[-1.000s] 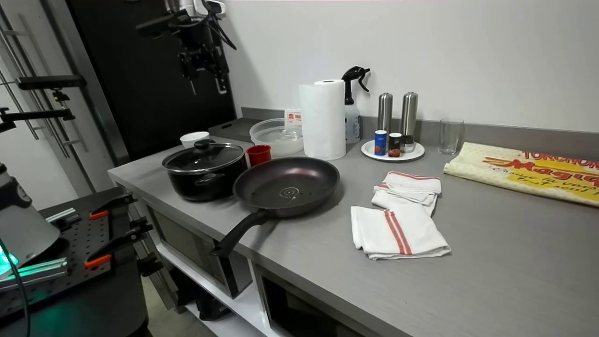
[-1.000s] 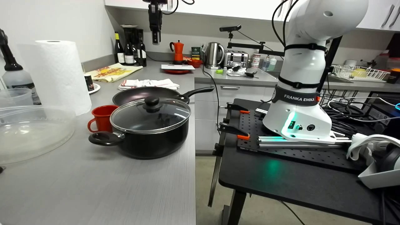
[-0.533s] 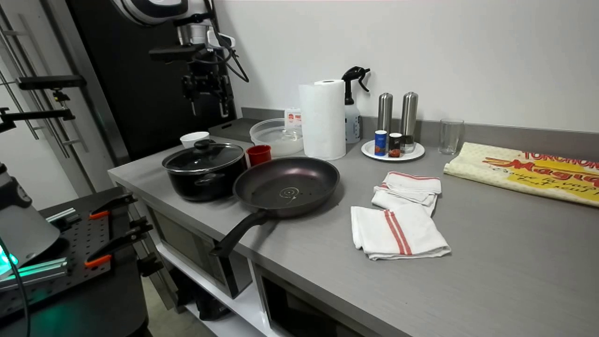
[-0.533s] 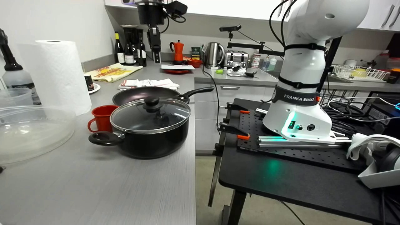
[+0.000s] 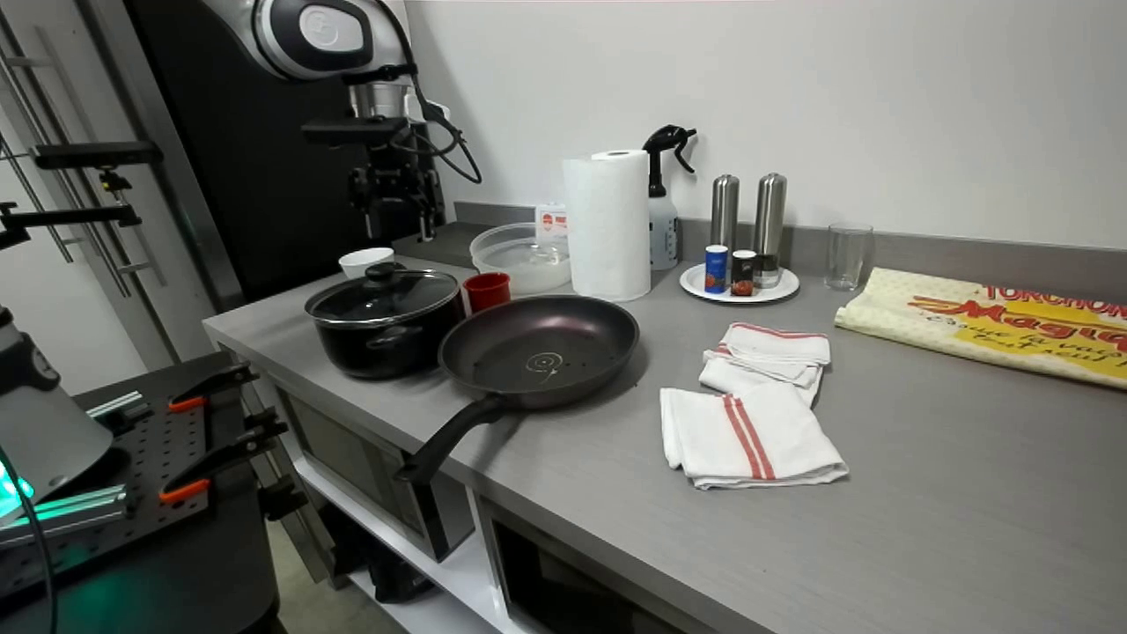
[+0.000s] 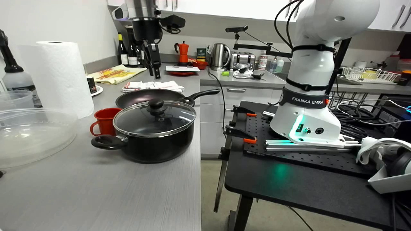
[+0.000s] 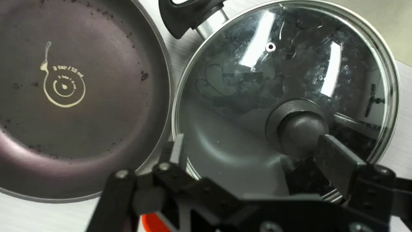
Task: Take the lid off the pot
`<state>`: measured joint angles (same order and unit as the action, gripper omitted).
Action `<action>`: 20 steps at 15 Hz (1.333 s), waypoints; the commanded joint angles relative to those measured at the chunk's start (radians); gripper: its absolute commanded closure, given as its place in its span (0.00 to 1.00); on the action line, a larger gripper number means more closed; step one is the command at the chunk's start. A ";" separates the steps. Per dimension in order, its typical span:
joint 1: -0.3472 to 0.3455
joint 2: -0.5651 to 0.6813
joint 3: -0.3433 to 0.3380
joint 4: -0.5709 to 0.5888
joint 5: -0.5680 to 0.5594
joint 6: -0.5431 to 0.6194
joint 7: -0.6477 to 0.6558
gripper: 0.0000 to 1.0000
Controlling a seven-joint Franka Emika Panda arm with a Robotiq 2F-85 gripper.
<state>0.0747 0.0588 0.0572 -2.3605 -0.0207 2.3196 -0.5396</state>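
The lid is round glass with a metal rim and a dark knob; it sits flat on the pot in both exterior views, lid (image 5: 414, 292) and lid (image 6: 135, 120). The squat black pot (image 5: 374, 350) stands near the counter edge; its side handles also show on the pot (image 6: 160, 147). My gripper (image 5: 399, 235) hangs above the lid, fingers down, apart from it; the gripper (image 6: 157, 77) also shows there. In the wrist view the gripper (image 7: 251, 138) is open and empty over the lid (image 7: 238, 112). The knob (image 7: 302, 132) lies close to the right fingertip in that picture.
A black frying pan (image 5: 537, 352) stands right beside the pot, its handle over the counter edge. A red mug (image 6: 107, 120), a white bowl (image 5: 364, 261), a clear plastic container (image 6: 35, 138) and a paper towel roll (image 5: 607, 224) are close by. Folded towels (image 5: 757, 431) lie beyond the pan.
My gripper has come down from high up toward the lid, with a small sideways shift. It stays open. The lid, the pot and the other things have not moved.
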 commanded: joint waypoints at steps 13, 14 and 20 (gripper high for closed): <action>-0.021 0.192 0.101 0.065 0.038 0.061 -0.082 0.00; -0.022 0.190 0.103 0.062 0.038 0.064 -0.081 0.00; -0.020 0.165 0.110 0.031 0.035 0.094 -0.065 0.00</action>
<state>0.0627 0.2402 0.1514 -2.3000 -0.0057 2.3746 -0.5953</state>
